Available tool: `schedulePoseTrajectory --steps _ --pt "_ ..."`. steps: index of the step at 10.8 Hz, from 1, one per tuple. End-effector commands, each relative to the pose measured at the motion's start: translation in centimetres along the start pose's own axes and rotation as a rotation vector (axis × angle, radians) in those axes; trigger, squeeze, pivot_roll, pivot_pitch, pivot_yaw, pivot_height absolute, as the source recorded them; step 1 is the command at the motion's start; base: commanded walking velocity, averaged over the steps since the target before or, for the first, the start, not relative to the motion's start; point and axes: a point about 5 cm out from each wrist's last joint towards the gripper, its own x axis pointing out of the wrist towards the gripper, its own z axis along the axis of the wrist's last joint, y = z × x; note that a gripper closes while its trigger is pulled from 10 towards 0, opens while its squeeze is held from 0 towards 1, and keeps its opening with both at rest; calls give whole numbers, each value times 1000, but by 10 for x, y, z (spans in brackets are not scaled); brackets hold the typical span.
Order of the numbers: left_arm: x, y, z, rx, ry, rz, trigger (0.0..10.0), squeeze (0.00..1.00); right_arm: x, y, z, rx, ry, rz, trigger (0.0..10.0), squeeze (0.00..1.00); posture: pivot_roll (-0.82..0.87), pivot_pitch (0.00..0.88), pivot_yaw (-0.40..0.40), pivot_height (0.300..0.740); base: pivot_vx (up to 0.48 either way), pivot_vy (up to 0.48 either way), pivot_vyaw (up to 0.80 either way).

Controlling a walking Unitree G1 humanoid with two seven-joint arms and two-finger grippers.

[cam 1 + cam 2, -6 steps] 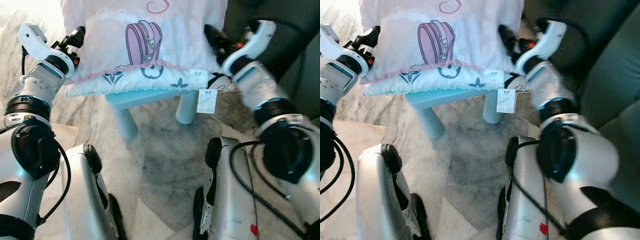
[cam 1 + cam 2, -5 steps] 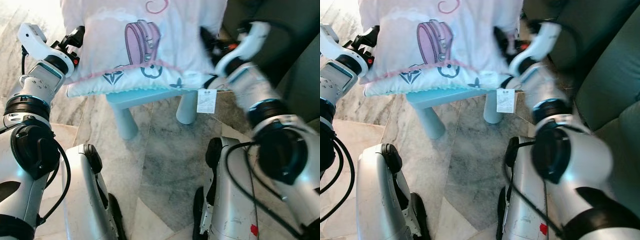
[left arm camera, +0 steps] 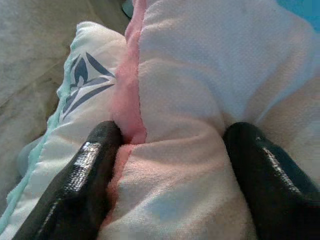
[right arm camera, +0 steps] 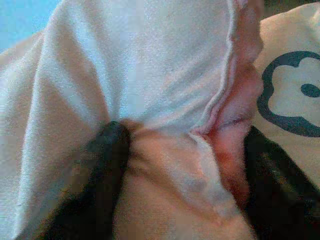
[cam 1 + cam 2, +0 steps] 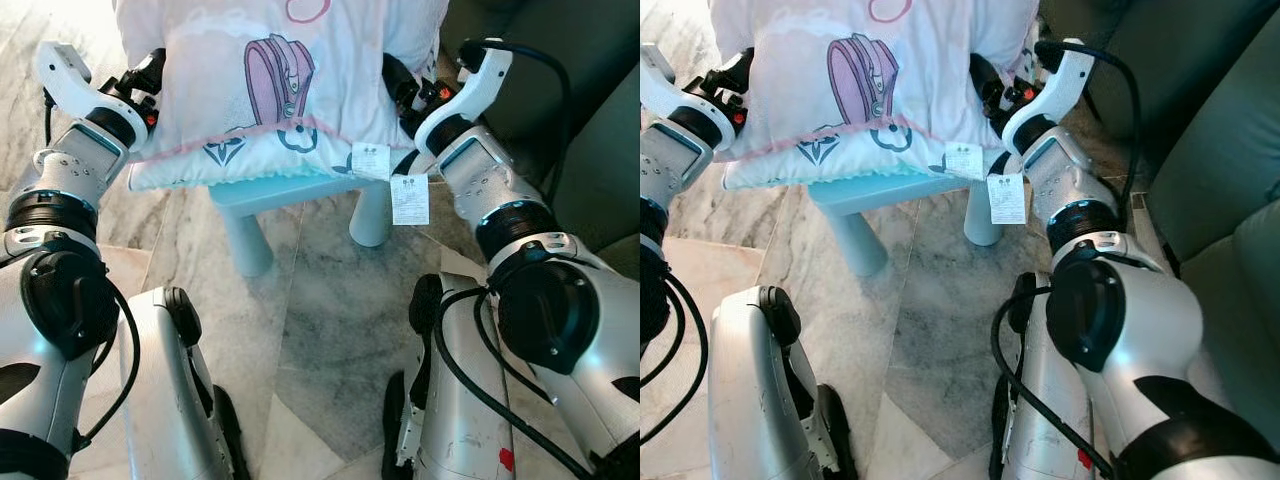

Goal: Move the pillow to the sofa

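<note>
The pillow [image 5: 270, 90], white with pink trim and a purple bag print, rests on a small light-blue stool [image 5: 300, 195]. My left gripper [image 5: 148, 78] is at the pillow's left edge. In the left wrist view its black fingers [image 3: 85, 175] pinch a fold of pink-seamed fabric [image 3: 175, 100]. At the pillow's right edge, my right gripper [image 5: 398, 88] is shut on the cloth. The right wrist view shows the pillow [image 4: 165, 75] bunched between its fingers [image 4: 107, 150]. The dark green sofa [image 5: 1210, 150] stands to the right.
Two white tags [image 5: 409, 200] hang from the pillow's front right corner. Grey marble floor [image 5: 320, 290] lies below, with my own silver legs [image 5: 170, 400] at the bottom. The sofa's edge is close behind my right arm.
My right arm has swung inward and its gripper now presses deeper into the pillow's right edge. A second tag has come into view. The left arm has hardly moved.
</note>
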Motion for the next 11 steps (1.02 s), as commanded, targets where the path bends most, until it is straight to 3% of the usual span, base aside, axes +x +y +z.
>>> schedulePoseTrajectory --steps 1,6,8,10,11 --pt "-1 4 -16 -31 60 -8 0 0 5 14 -14 17 42 68 0 0 47 385 -33 352 0 0 0" --pt "-1 -3 -25 -134 71 -136 0 0 1 21 -35 41 80 173 0 0 29 407 -45 352 0 0 0" --pt "-2 -2 -27 -117 59 -151 0 0 -1 20 -41 42 86 179 0 0 32 410 -46 352 0 0 0" --pt "-4 8 -34 -85 0 -89 0 0 -2 21 -41 31 59 196 0 0 45 409 -41 352 0 0 0" --pt "-8 15 -36 -41 -53 -56 0 0 -2 22 -40 -42 61 208 0 0 24 386 -46 352 0 0 0"
